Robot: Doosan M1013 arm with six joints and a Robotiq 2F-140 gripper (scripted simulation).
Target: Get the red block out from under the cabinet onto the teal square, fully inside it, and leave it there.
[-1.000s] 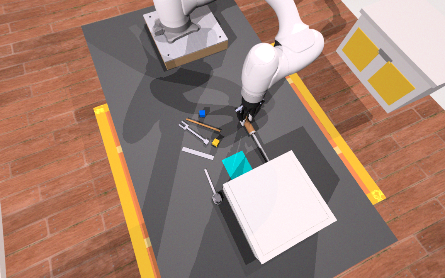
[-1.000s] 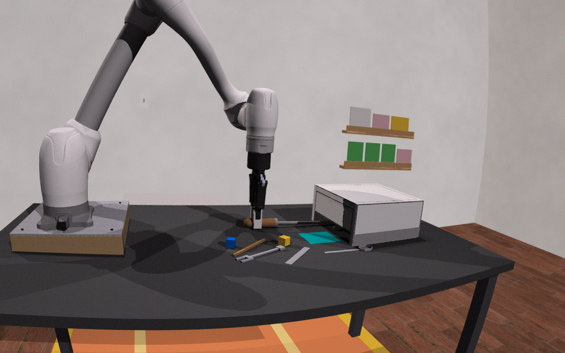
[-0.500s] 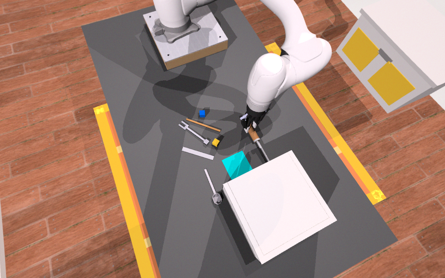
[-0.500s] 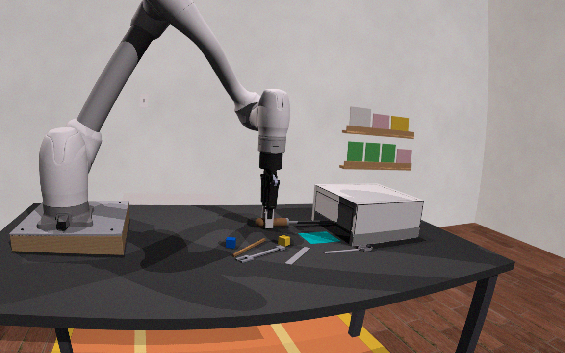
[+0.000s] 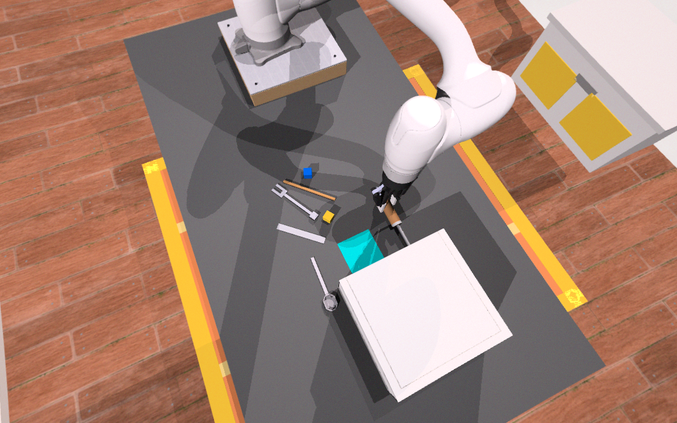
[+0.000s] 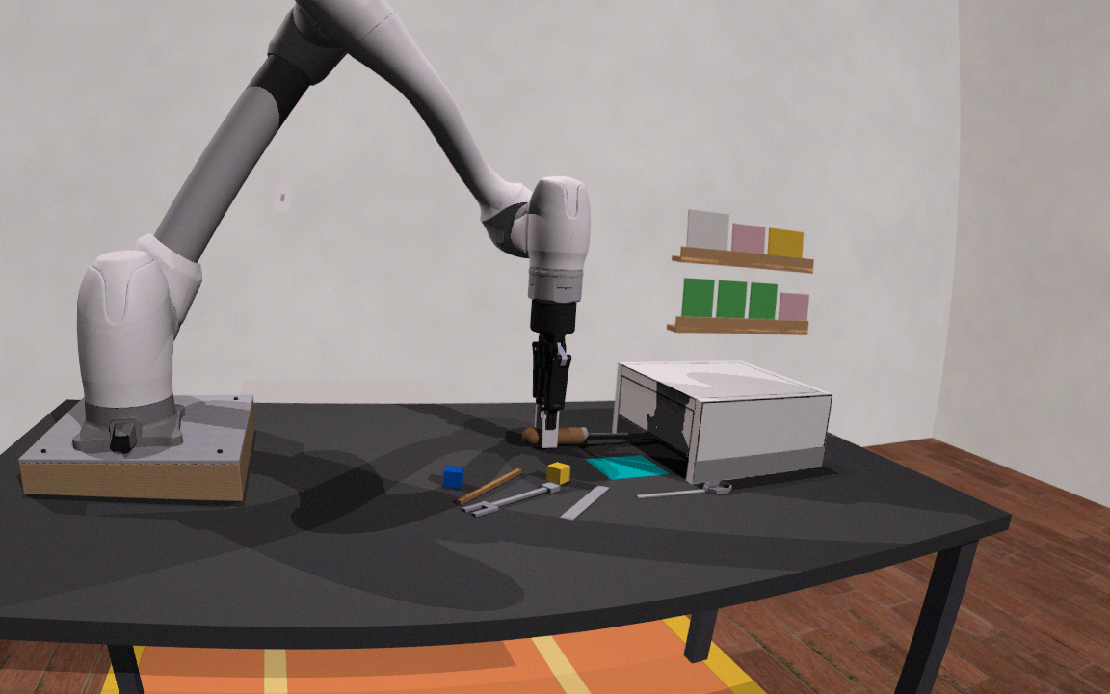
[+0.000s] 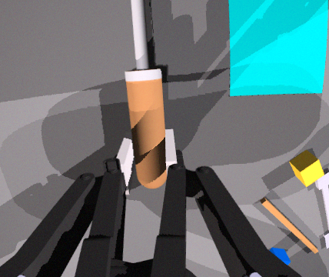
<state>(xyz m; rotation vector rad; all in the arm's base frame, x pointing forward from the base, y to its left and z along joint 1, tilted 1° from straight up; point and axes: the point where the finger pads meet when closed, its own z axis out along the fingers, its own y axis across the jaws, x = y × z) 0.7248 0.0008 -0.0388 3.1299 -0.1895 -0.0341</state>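
So the gripper [image 7: 147, 156] is clamped on the wooden handle [image 7: 144, 123] of a long tool, pointing straight down with the handle lying low on the black table [image 6: 197, 552]. The tool's grey metal shaft [image 7: 138, 11] runs away from the handle and its far end disappears under the front edge of the white cabinet [image 5: 425, 310]. The teal square [image 5: 359, 249] sits right beside the shaft, up against the cabinet. Can't see the red block in any view. A blue cube [image 5: 307, 171], yellow cube [image 5: 328, 215] and wooden stick [image 5: 309, 190] lie off to the side.
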